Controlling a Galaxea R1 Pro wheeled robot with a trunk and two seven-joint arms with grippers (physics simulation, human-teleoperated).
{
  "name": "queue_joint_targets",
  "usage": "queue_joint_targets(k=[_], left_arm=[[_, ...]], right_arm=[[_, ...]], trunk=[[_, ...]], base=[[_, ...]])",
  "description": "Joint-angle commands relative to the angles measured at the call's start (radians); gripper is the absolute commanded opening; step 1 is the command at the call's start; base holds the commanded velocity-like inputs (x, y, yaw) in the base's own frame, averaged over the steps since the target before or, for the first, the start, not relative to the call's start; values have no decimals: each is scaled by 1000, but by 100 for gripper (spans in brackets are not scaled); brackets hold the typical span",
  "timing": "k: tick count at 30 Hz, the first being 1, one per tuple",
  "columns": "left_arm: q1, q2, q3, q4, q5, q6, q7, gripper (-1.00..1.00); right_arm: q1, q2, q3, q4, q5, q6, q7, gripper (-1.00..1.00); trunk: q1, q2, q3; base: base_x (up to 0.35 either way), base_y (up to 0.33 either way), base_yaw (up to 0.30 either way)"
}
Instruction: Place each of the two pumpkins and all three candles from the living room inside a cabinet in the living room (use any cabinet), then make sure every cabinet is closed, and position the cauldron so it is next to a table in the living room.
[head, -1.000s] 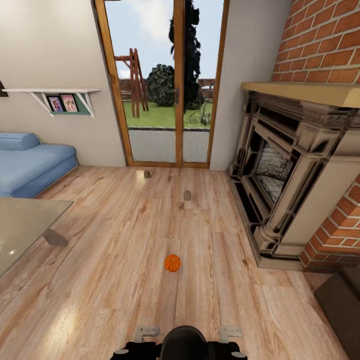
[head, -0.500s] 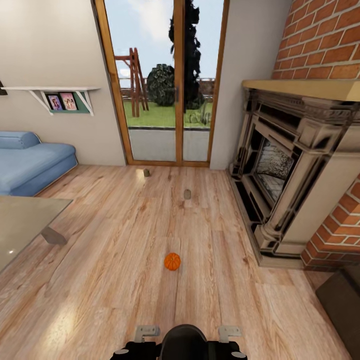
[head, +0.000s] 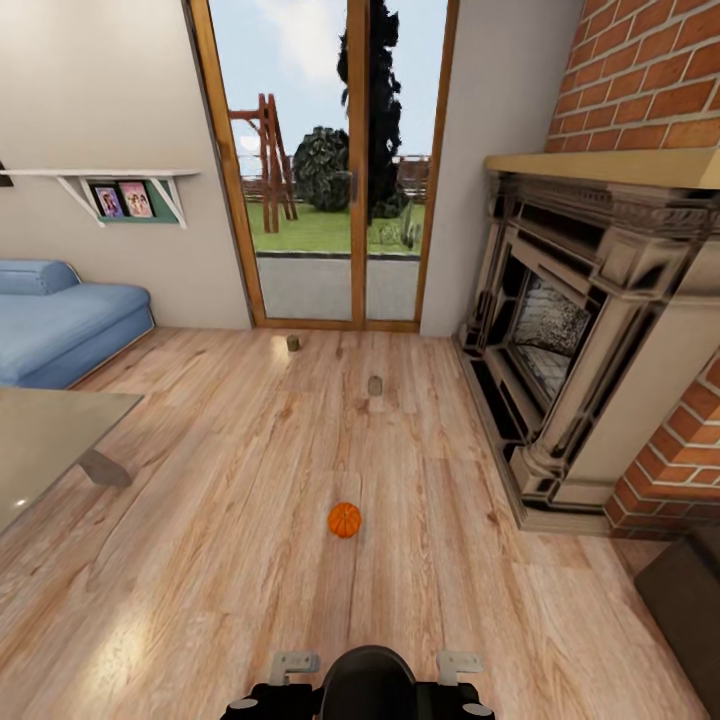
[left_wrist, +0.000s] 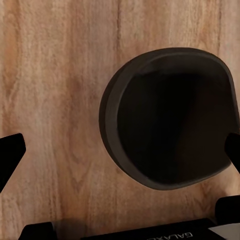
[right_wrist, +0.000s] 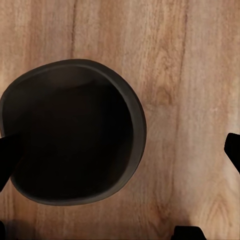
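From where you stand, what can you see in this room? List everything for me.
Pumpkin: one, bright orange, on the wood floor straight ahead.
Candles: two, dull grey-brown, on the floor beyond the pumpkin; nearer one, farther one close to the glass door.
Glass door: one, wood-framed, in the far wall, garden outside.
Fireplace: one, beige stone with brick around it, at the right.
Sofa: one, blue, at the left.
Table: one, glass-topped, near left.
Wall shelf: one, white, holding framed photos, above the sofa.
Dark brown furniture: one corner, near right.
Round dark base: the robot's own, over the floor.
End effectors: fingertips at the wrist views' edges, apart, holding nothing.
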Motion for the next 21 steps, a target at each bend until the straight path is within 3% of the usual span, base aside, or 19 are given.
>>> queue_joint_targets(k=[1,21], left_arm=[[0,0,-6,-2,10,5,1,100],[0,0,-7,20,8,3,1,100]], right_arm=[[0,-1,9,-2,-10,5,-7,100],[0,-1,9,-2,-12,4,-7,100]], trunk=[[4,-8,-4],[81,-148,-67]], base=[[0,0,0],[0,0,0]])
